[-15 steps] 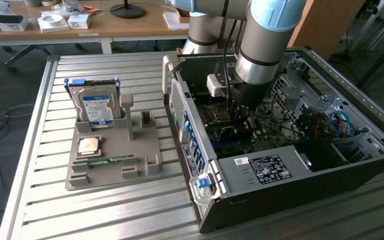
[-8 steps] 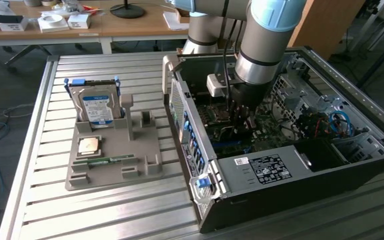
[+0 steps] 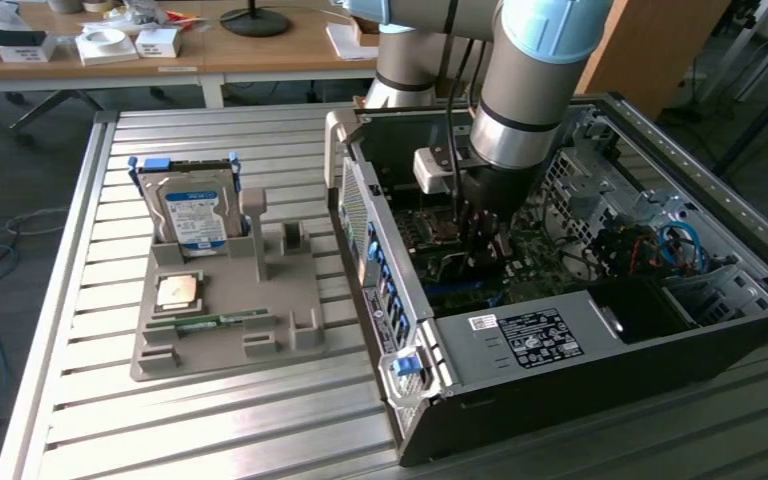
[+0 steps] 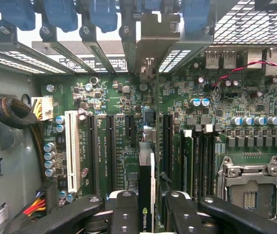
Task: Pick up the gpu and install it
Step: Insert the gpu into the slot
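Thin flat gpu (image 4: 146, 178) edge-on in matte-black gripper (image 4: 148, 202), over green mobo (image 4: 114, 97)

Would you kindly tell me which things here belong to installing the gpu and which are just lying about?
Belong to the job: gpu, held edge-on by the gripper; motherboard inside the open computer case.

Lying about: hard drive, CPU and memory stick, all in the grey holder on the table.
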Controlling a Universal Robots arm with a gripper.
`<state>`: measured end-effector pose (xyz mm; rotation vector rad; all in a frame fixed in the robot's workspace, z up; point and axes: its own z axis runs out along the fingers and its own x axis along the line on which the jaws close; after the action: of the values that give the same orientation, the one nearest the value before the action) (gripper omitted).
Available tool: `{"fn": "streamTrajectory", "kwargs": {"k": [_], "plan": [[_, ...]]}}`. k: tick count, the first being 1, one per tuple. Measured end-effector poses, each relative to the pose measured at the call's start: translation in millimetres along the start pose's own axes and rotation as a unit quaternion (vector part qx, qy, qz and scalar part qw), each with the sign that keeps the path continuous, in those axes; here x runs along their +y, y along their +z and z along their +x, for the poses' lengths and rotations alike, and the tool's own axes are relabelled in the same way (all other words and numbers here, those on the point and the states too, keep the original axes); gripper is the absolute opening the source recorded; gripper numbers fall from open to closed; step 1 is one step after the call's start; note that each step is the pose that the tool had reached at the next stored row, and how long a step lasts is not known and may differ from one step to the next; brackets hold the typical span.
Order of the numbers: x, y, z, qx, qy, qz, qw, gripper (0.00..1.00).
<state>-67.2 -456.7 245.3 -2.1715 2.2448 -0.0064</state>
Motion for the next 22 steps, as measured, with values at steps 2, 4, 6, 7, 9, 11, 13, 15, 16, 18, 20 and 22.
{"fn": "streamTrajectory", "kwargs": {"k": [2,4,6,7,9,11,13,15,16,18,20,22], "plan": [[0.0,-0.5,-0.1,-0.0003,0.0,0.0001,1.0,0.26],[0.0,-1.0,-0.1,-0.0002,0.0,0.0001,1.0,0.26],[0.0,-1.2,0.0,-0.0001,0.0,0.0,1.0,0.26],[0.0,-1.3,0.0,0.0,0.0,0.0,1.0,0.26],[0.0,-1.3,0.0,0.0,0.0,0.0,1.0,0.26],[0.0,-1.3,0.0,0.0,0.0,0.0001,1.0,0.26],[0.0,-1.2,0.0,-0.0001,-0.001,0.0003,1.0,0.26],[0.0,-1.3,0.0,0.0,-0.001,0.0003,1.0,0.26],[0.0,-1.3,0.0,-0.0001,-0.001,0.0003,1.0,0.26],[0.0,-1.3,0.0,-0.0001,-0.001,0.0003,1.0,0.26],[0.0,-1.3,0.0,-0.0001,-0.001,0.0003,1.0,0.26],[0.0,-1.3,0.0,-0.0001,-0.001,0.0004,1.0,0.26]]}}
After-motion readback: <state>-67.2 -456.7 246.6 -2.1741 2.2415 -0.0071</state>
